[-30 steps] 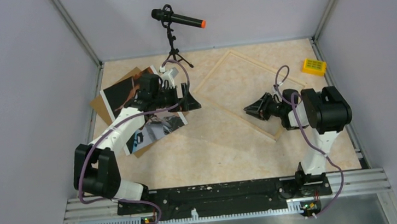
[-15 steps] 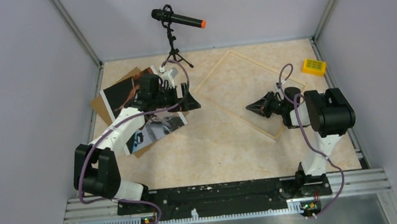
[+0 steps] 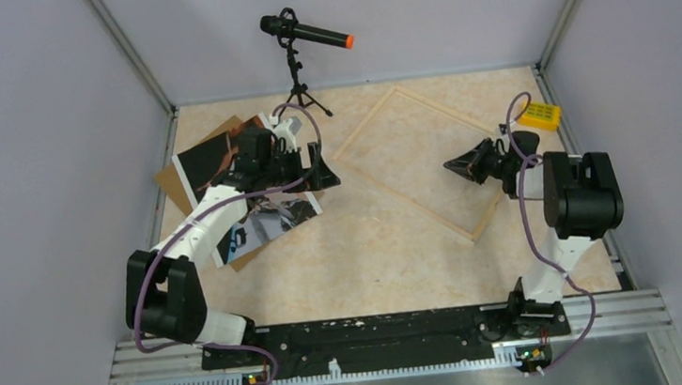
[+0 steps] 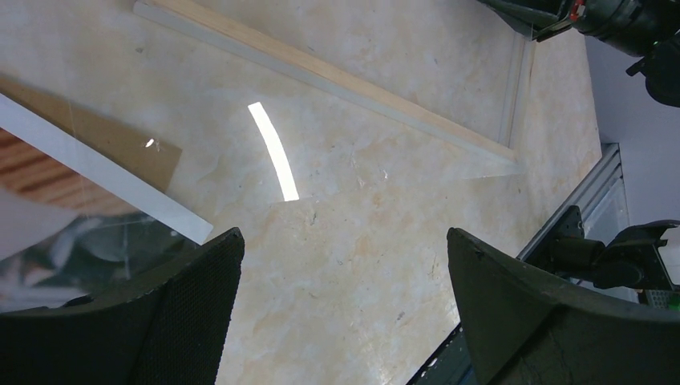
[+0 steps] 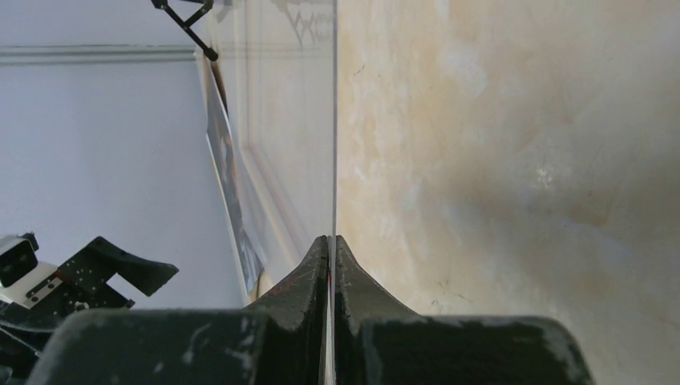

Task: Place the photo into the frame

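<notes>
On the marbled surface (image 3: 373, 265) the photo (image 3: 207, 158) lies left of the frame (image 3: 364, 124) beneath the left gripper's (image 3: 327, 167) spread fingers, while the right gripper's (image 5: 331, 239) fingers pinch a clear pane (image 5: 333, 144) by its edge above the frame, a thin hold that may slip.

Your right gripper (image 3: 454, 164) has snapped shut and drawn back toward the far right, away from the middle of the frame (image 3: 364, 124). Its jaws now pinch what looks like a thin clear pane (image 5: 333, 128), with reflections on its face.
</notes>
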`<move>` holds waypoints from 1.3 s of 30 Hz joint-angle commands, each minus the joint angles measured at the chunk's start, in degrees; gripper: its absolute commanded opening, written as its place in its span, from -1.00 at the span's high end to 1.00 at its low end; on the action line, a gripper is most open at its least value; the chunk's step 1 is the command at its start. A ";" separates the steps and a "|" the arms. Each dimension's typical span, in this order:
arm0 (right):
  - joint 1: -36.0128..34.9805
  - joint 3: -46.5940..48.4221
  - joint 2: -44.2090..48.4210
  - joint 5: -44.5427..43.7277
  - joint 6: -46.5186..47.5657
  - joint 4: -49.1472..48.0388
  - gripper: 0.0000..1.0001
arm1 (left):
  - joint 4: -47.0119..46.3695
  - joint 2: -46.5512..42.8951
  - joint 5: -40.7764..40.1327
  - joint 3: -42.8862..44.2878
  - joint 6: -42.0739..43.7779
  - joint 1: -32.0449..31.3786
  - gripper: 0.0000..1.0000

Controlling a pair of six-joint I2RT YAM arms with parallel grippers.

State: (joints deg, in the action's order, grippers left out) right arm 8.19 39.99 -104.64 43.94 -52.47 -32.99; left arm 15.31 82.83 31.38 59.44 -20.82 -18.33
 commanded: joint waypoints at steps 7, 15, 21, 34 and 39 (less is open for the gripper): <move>5.94 6.44 3.84 -2.19 4.66 7.98 1.00 | 0.20 -2.42 -1.40 1.03 1.22 0.73 -0.97; 9.92 10.62 2.73 -0.13 7.36 12.39 1.00 | -0.06 -1.79 -0.82 0.94 1.03 0.75 -0.97; 11.97 13.23 1.71 0.30 8.52 14.08 1.00 | -0.16 -1.88 -1.02 0.85 1.22 1.06 -0.97; 12.39 11.71 0.57 -1.40 5.63 9.64 1.00 | -0.67 -1.76 -0.46 0.42 1.04 1.19 -0.97; 12.38 8.81 0.99 -2.78 3.78 6.15 1.00 | -0.85 -1.86 -0.45 0.26 1.03 1.19 -0.97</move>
State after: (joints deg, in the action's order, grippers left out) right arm 20.16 50.96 -103.79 43.16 -46.92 -21.15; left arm 16.40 82.48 30.39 59.44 -20.80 -17.34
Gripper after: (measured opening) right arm 0.006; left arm 0.987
